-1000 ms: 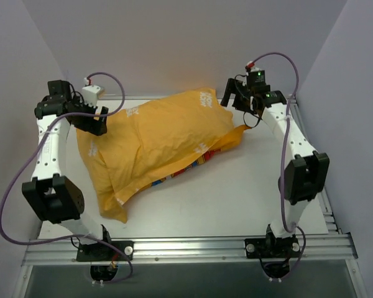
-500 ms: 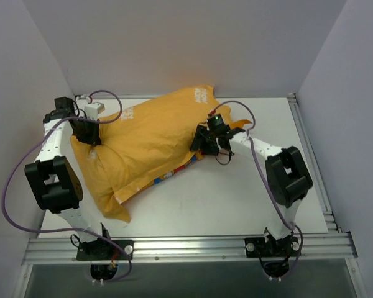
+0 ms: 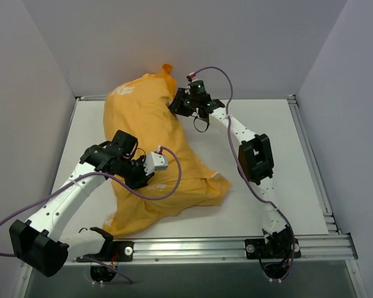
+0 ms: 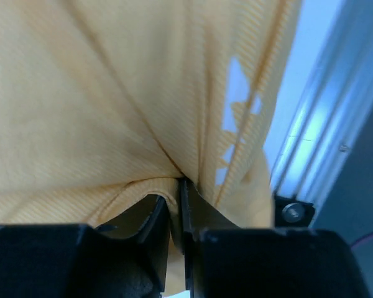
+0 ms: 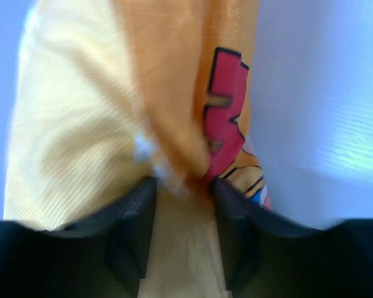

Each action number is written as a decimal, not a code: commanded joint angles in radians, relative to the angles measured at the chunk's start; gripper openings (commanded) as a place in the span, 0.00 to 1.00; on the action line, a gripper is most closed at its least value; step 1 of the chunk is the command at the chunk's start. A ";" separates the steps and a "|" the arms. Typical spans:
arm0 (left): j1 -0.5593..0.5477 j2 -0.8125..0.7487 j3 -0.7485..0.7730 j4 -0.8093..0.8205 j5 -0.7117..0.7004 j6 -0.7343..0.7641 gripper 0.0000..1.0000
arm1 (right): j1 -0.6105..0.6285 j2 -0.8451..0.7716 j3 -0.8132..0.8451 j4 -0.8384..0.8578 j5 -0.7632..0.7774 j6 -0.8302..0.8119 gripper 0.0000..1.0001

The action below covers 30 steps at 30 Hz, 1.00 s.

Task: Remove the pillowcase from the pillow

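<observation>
**Gripped at both ends, pull pending**

Orange-yellow printed fabric pillowcase [image 3: 146, 124] lies bulging on the white surface [image 3: 267, 205], far-centre to near-left; pillow inside hidden. We see left hand [image 4: 177, 192] nipped on a near fold, right hand [image 5: 181, 189] clamping the far end, prob. to pull it off.

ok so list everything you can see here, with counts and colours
pillowcase: one, orange-yellow with printed letters, bunched across the middle of the table
pillow: none showing
table: one, white, under everything
rails: several, silver metal, along the table's edges
walls: three, pale grey, left, back, right
cables: two, purple, one looping off each arm
arms: two, white with black joints, bases at the near rail
left gripper: one, black, shut on a pillowcase fold near the front
right gripper: one, black, shut on the pillowcase's far end
</observation>
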 commanded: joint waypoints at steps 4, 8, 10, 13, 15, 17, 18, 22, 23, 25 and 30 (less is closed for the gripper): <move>-0.051 0.116 0.245 -0.044 0.105 -0.125 0.65 | -0.008 -0.079 0.064 0.013 -0.034 -0.001 0.69; -0.070 0.159 0.365 -0.049 0.093 -0.140 0.84 | -0.115 -0.219 0.032 -0.129 -0.003 -0.090 0.77; -0.074 0.165 0.368 -0.035 0.029 -0.119 0.85 | -0.132 -0.315 -0.028 -0.191 0.043 -0.172 0.78; -0.094 0.150 0.304 0.006 -0.120 -0.087 0.86 | -0.126 -0.474 -0.214 -0.275 0.098 -0.257 0.79; -0.099 0.144 0.282 0.023 -0.161 -0.085 0.87 | -0.117 -0.565 -0.345 -0.288 0.104 -0.269 0.79; -0.102 0.136 0.290 0.007 -0.105 -0.088 0.88 | -0.114 -0.717 -0.544 -0.263 0.112 -0.254 0.80; -0.107 0.128 0.294 0.002 -0.088 -0.088 0.89 | -0.106 -0.763 -0.607 -0.256 0.116 -0.239 0.81; -0.122 0.137 0.273 0.007 -0.137 -0.081 0.87 | -0.005 -0.996 -0.870 -0.252 0.146 -0.135 0.81; -0.123 0.139 0.259 0.014 -0.160 -0.077 0.83 | 0.026 -1.026 -0.946 -0.254 0.173 -0.112 0.81; -0.125 0.140 0.236 0.028 -0.192 -0.068 0.57 | 0.099 -1.094 -1.023 -0.242 0.164 -0.064 0.81; -0.123 0.148 0.251 0.021 -0.140 -0.093 0.02 | 0.240 -1.207 -1.217 -0.202 0.169 0.112 0.90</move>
